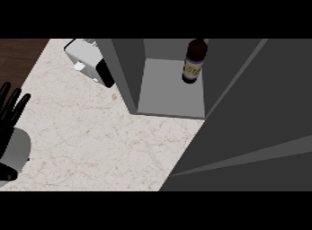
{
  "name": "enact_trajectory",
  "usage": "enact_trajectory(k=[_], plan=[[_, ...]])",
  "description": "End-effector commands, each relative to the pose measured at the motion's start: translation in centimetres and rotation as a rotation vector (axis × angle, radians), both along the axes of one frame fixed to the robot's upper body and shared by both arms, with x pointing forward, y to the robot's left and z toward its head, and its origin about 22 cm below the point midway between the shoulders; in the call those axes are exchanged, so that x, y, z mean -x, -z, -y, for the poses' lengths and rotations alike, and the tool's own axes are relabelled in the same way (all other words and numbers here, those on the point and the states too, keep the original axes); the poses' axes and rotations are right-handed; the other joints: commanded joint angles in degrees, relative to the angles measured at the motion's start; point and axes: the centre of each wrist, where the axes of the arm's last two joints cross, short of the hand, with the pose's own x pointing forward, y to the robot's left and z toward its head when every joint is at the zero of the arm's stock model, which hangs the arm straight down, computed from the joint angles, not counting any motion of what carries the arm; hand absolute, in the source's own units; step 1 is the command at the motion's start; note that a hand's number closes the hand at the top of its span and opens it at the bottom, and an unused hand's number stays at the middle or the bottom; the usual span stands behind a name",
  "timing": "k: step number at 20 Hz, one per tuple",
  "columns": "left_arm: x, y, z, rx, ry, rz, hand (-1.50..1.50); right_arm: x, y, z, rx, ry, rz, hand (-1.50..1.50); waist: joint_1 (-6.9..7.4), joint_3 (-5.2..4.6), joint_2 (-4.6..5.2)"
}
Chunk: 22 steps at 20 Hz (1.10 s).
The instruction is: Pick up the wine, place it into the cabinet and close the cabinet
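Note:
A dark wine bottle (194,60) with a pale label stands upright on the shelf inside the grey cabinet (170,96), toward its right side. The cabinet's door (264,117) stands open and fills the right part of the view. My left hand (0,121) rests at the left edge, fingers straight and pointing up, far from the bottle and holding nothing. My right hand does not show anywhere in the view.
A white and black appliance (91,63) sits on the marble counter (98,139) just left of the cabinet. Dark wooden floor (9,56) shows beyond the counter's left edge at the top left.

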Motion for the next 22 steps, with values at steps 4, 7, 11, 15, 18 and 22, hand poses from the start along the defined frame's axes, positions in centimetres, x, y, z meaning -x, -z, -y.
enact_trajectory(k=[4,7,11,15,18,22], plan=[[-0.4,0.0,-1.5,0.005,-0.032,-0.016,-1.50,-4.6,-4.5,-9.2,-0.038,-0.053,-0.055,1.50,-1.52,0.18,-0.14],[0.2,0.3,-1.2,0.003,-0.032,-0.007,-1.50,-7.6,-5.9,-10.9,-0.029,-0.020,-0.085,1.50,-2.31,0.36,-0.27],[1.3,0.8,-3.6,-0.014,-0.038,-0.015,-1.50,-10.7,-6.8,-12.9,-0.070,0.010,-0.118,1.50,-2.15,0.37,-0.17],[0.2,0.0,-2.0,0.002,-0.057,-0.008,-1.50,-12.8,-6.4,-14.4,-0.105,0.050,-0.157,1.50,-2.38,0.43,-0.24],[1.7,0.4,-4.3,0.002,-0.086,-0.009,-1.50,-14.3,-4.8,-13.0,-0.102,0.058,-0.218,1.50,-3.14,0.45,-0.37],[0.5,-0.1,-3.6,-0.010,-0.063,-0.018,-1.50,-15.6,-3.4,-11.9,-0.115,0.082,-0.250,1.50,-3.87,0.46,-0.44]])
